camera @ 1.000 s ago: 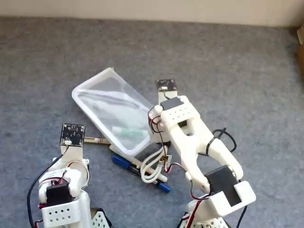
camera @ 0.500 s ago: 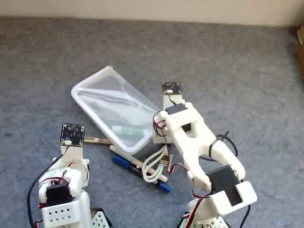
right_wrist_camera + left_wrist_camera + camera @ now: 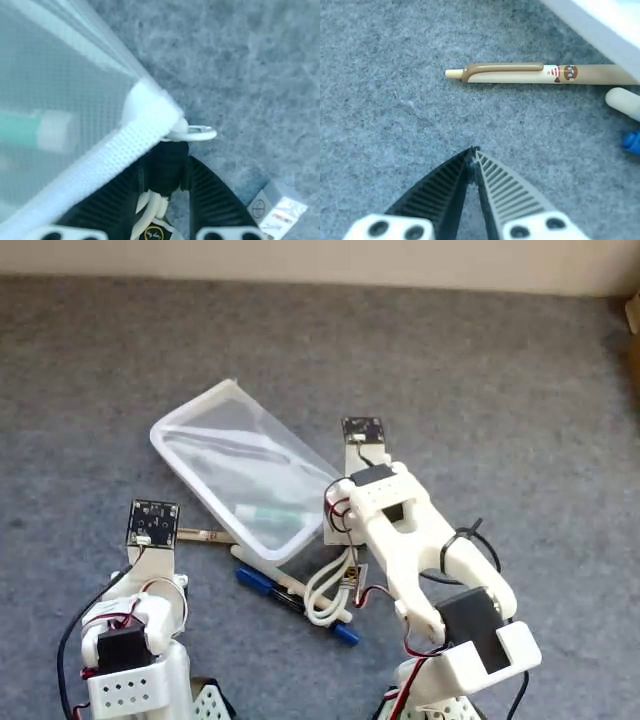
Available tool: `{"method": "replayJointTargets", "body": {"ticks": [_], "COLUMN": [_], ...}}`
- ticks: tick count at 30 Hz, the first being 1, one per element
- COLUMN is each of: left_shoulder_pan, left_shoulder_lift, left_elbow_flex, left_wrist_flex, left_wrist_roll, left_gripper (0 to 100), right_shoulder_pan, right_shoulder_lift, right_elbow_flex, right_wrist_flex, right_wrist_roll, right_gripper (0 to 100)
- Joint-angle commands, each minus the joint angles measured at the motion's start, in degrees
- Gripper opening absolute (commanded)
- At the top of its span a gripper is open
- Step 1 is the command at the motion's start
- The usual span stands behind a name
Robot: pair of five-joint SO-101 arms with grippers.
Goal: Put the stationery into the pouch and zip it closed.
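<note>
One pen (image 3: 540,73) on carpet (image 3: 380,100) just beyond closed left pincer (image 3: 472,150) | right pincer (image 3: 167,160) closing on zip tab (image 3: 166,172) at pouch (image 3: 60,100) corner

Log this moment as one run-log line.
left pincer: shut, empty, by brown pen | right pincer: closing on zipper pull at pouch corner | brown pen, blue pen: on carpet outside pouch
</note>
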Motion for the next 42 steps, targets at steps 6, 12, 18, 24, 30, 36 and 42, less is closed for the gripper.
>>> {"method": "replayJointTargets", "body": {"ticks": [6, 12, 18, 24, 30, 36, 42], "left_shoulder_pan": [-0.57, -0.57, -0.57, -0.57, -0.57, -0.57, -0.57], "left_shoulder_lift": [-0.22, -0.22, -0.22, -0.22, -0.22, -0.22, -0.22], "left_elbow_flex": [1.27, 1.27, 1.27, 1.27, 1.27, 1.27, 1.27], "left_wrist_flex": [0.44, 0.44, 0.44, 0.44, 0.44, 0.44, 0.44], "left_wrist_roll": [0.62, 0.62, 0.62, 0.62, 0.62, 0.62, 0.62], "left_gripper": [1, 1, 1, 1, 1, 1, 1], "right_shoulder_pan": [0.40, 0.57, 0.40, 0.31, 0.40, 0.48, 0.75], "right_shoulder_lift": [-10.24, -22.20, -28.44, -31.43, -31.25, -31.16, -31.16], "right_elbow_flex": [-0.13, 3.47, 3.38, -6.55, -20.35, -27.12, -27.91], "right_wrist_flex": [2.15, 2.15, 4.35, 10.59, 13.32, 11.30, 1.36], "right_wrist_roll": [2.90, 3.69, 10.02, 13.89, 17.67, 18.02, 21.89], "right_gripper": [0.3, 0.3, 0.3, 0.3, 0.3, 0.3, 0.3]}}
